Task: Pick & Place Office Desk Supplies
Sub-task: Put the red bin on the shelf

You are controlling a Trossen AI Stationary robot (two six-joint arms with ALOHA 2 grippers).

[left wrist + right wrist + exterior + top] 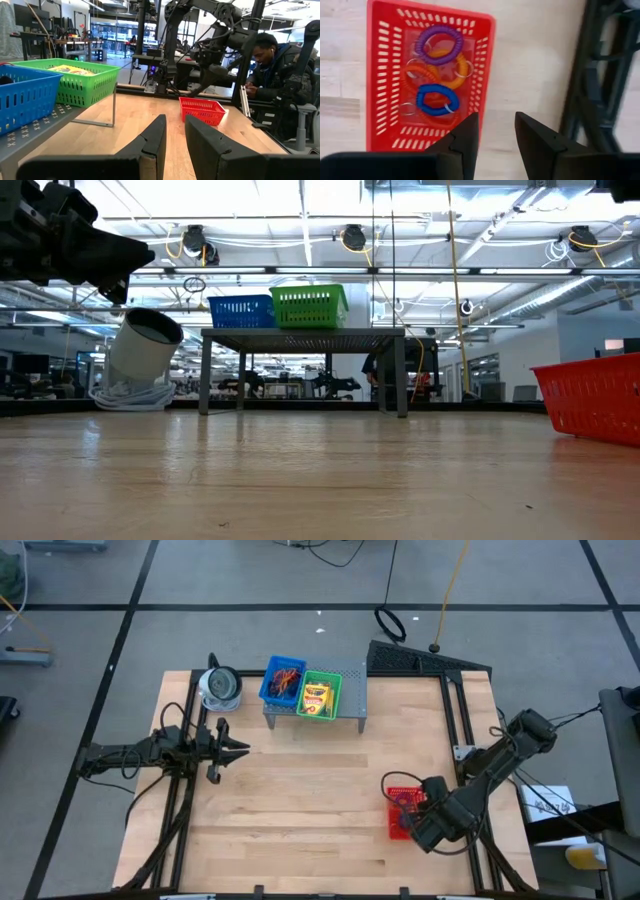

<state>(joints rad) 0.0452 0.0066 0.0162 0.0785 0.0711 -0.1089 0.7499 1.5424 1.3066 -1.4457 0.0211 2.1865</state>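
right gripper (492, 131) empty, fingers apart over red basket (376, 75) | coil bands (435, 99) flat, basket's long axis along fingers

Yellow crayon box (316, 699) in green basket (336, 685) on shelf (352, 675)

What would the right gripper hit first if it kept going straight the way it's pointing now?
Most likely the red basket or the bare table just beside it. The right gripper, fingers apart and empty, points down near the basket's edge, with coiled loops lying inside. Depth is unclear.
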